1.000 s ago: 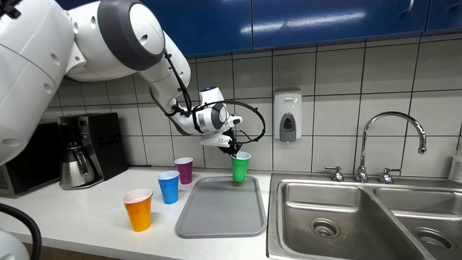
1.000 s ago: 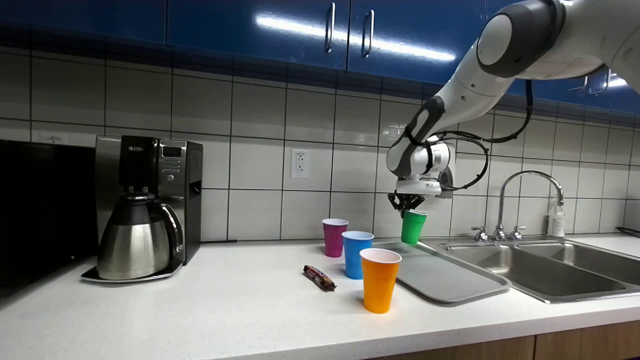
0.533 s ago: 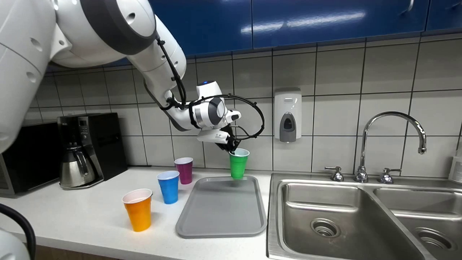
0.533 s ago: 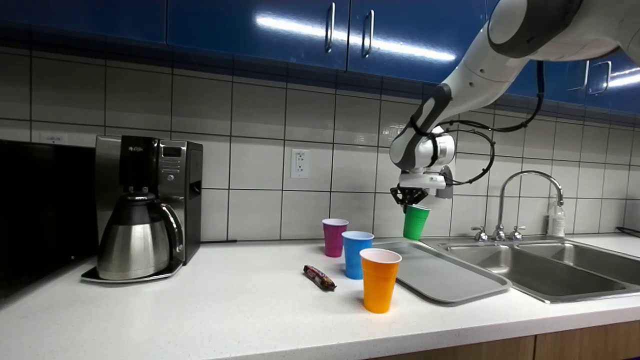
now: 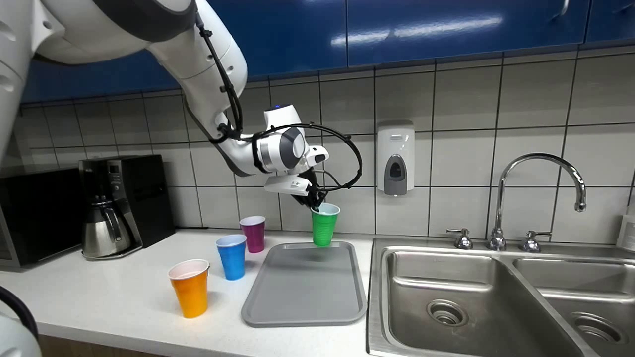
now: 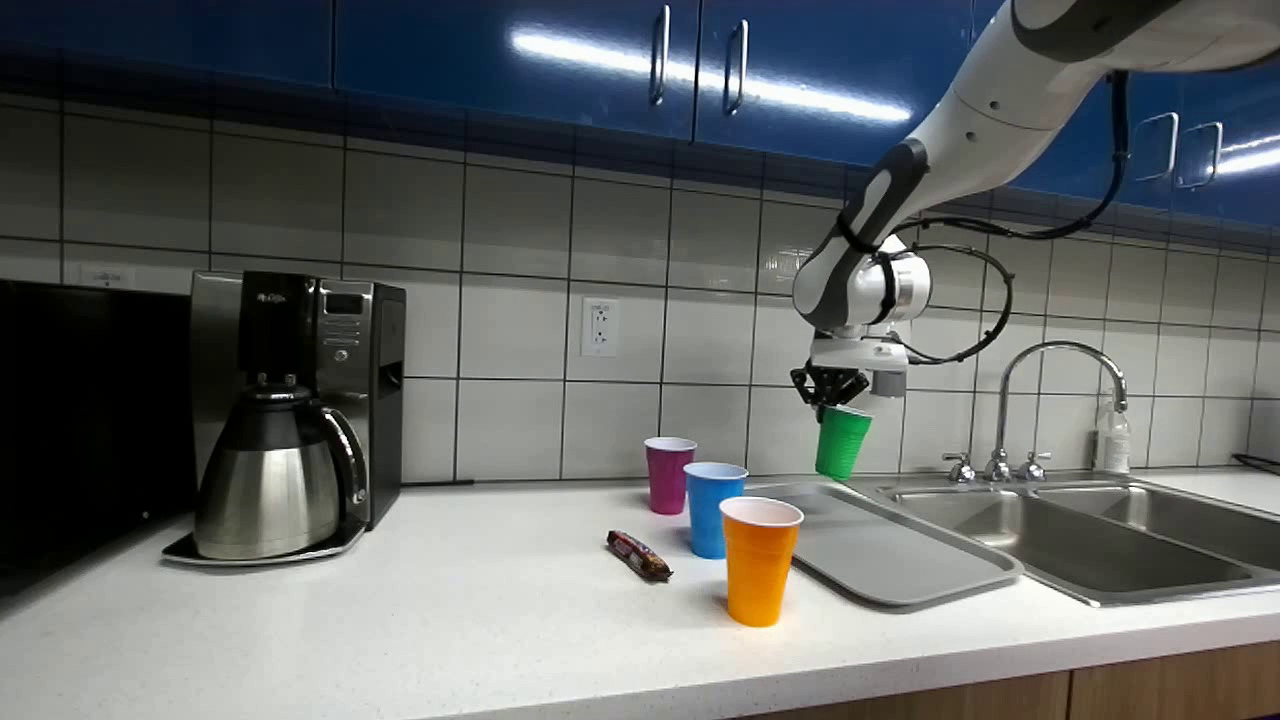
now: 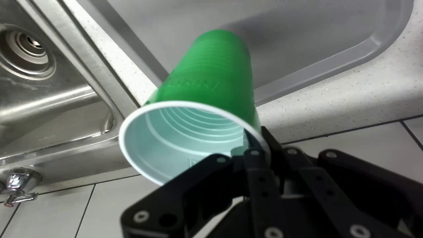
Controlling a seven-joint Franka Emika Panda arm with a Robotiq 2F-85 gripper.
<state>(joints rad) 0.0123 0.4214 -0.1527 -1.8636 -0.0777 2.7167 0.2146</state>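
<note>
White counter [image 6: 430, 620] runs below blue cabinets [image 6: 490, 70].

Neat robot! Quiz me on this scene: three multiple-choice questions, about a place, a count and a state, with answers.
1. Relative to the sink, the gray tray lies:
A. inside
B. above
C. beside

2. How many cups stand on the countertop?
A. Two
B. Three
C. Five

3. At the green cup, the gripper is:
A. shut on its wall
B. open
C. shut, empty

1. C: countertop shows between them in the wrist view.
2. B: orange cup, blue cup, purple cup, in both exterior views.
3. A: the fingers straddle its wall in the wrist view.
</note>
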